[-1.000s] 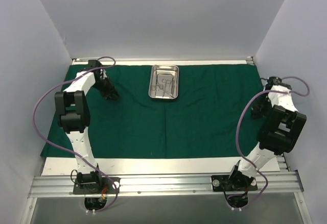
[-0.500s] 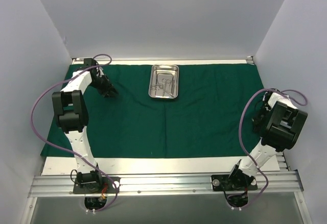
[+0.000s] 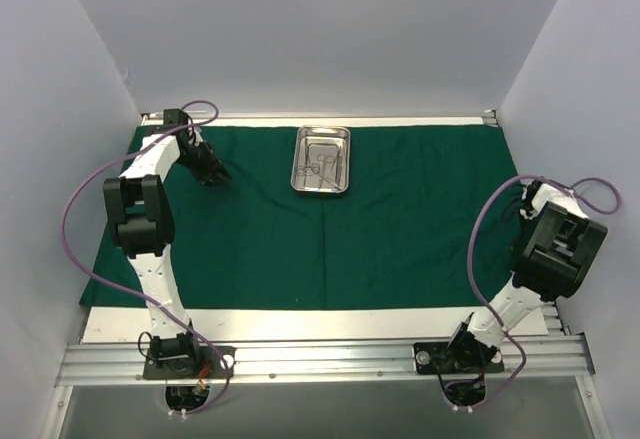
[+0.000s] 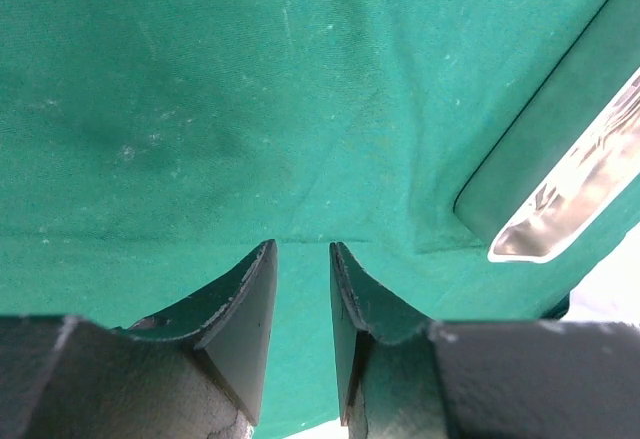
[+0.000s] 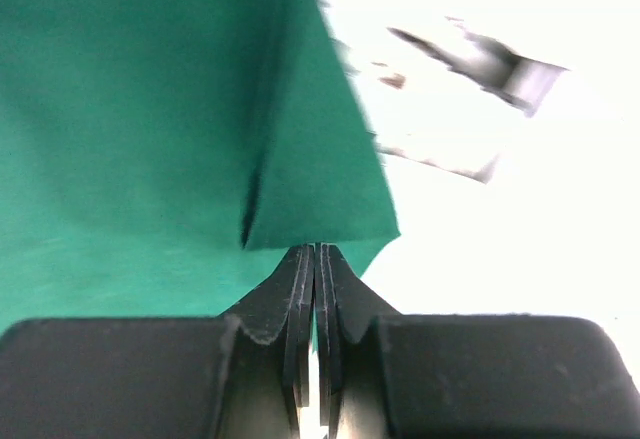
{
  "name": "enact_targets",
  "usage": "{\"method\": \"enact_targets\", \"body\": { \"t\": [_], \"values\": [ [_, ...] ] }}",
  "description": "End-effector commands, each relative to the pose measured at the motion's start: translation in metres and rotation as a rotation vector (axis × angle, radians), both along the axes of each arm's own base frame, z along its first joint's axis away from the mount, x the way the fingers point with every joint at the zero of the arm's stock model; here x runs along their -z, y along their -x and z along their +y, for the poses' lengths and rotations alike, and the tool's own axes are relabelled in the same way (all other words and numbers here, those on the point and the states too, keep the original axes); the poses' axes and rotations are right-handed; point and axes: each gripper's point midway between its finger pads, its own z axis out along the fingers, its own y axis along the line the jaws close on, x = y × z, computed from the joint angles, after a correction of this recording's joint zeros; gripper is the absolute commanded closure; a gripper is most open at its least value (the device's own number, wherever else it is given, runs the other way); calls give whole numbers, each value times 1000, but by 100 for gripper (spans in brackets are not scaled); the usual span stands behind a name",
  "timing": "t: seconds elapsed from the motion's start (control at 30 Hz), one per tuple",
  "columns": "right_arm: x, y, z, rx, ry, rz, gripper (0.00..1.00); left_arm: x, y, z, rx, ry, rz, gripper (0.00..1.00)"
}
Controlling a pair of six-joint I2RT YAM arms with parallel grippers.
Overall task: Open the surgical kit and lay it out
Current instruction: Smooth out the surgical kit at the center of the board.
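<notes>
Green drape (image 3: 400, 229) lying spread flat, steel tray (image 3: 296, 164) sitting at its far middle holding ring-handled instruments (image 3: 322, 162), left gripper (image 4: 302, 249) hovering partly open and empty over the drape's far left, right gripper (image 5: 315, 251) pressing fully closed at a folded-up drape corner, hold unclear

White-and-black arms (image 3: 160, 284), purple cables (image 3: 66, 221)
</notes>
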Motion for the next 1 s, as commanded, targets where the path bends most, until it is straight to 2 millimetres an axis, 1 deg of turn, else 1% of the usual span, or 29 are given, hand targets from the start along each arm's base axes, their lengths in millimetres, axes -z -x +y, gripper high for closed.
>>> {"method": "enact_targets", "body": {
  "t": [0.0, 0.03, 0.07, 0.13, 0.2, 0.23, 0.27, 0.3, 0.33, 0.4, 0.43, 0.47, 0.53, 0.6, 0.67, 0.7, 0.73, 0.8, 0.83, 0.9, 0.93, 0.97],
  "values": [
    [-47, 39, -21, 166, 228, 58, 100, -12, -10, 6, -1, -9, -33, 63],
    [-49, 38, -22, 173, 234, 55, 100, -11, -10, 7, -2, -11, -34, 63],
    [-53, 44, -19, 184, 234, 78, 100, -12, -9, 7, -2, -13, -35, 63],
    [-57, 40, -17, 184, 230, 58, 100, -13, -9, 9, -5, -16, -37, 63],
    [-59, 32, -14, 165, 220, 27, 100, -13, -9, 11, -9, -18, -36, 63],
    [-62, 6, -6, 77, 194, -63, 100, -14, -7, 14, -13, -24, -34, 63],
    [-63, 2, -2, 25, 184, -51, 100, -14, -8, 16, -15, -25, -34, 63],
    [-63, -8, -1, -9, 191, -77, 100, -15, -7, 17, -18, -28, -36, 63],
    [-63, -13, 1, -30, 191, -82, 100, -13, -6, 18, -20, -29, -31, 63],
    [-53, -22, 4, -51, 155, -99, 100, -12, -5, 17, -20, -27, -26, 63],
    [-49, -22, 4, -48, 146, -92, 100, -12, -4, 16, -18, -24, -23, 63],
    [-41, -24, 4, -50, 131, -74, 100, -11, -4, 16, -18, -25, -21, 63],
    [-34, -29, 0, -53, 136, -74, 100, -12, -4, 16, -17, -25, -21, 63],
    [-22, -31, -4, -55, 135, -55, 100, -12, -4, 14, -15, -26, -19, 63],
    [-11, -21, -13, -22, 134, 1, 100, -12, -4, 14, -11, -29, -19, 63],
    [-8, -12, -14, -4, 129, 38, 100, -14, -4, 13, -8, -30, -19, 63],
    [-5, 2, -22, 45, 160, 88, 100, -14, -4, 13, -8, -33, -20, 63],
    [-12, 28, -24, 103, 191, 181, 100, -14, -2, 14, -8, -38, -18, 63],
    [-15, 34, -27, 139, 229, 197, 100, -13, -1, 14, -9, -39, -17, 63],
    [-24, 43, -23, 155, 248, 219, 100, -12, 0, 14, -9, -41, -18, 63],
    [-34, 41, -25, 163, 284, 188, 100, -10, 3, 13, -6, -41, -11, 63],
    [-39, 35, -22, 143, 300, 167, 100, -10, 4, 14, -7, -43, -8, 63]
  ]
}}
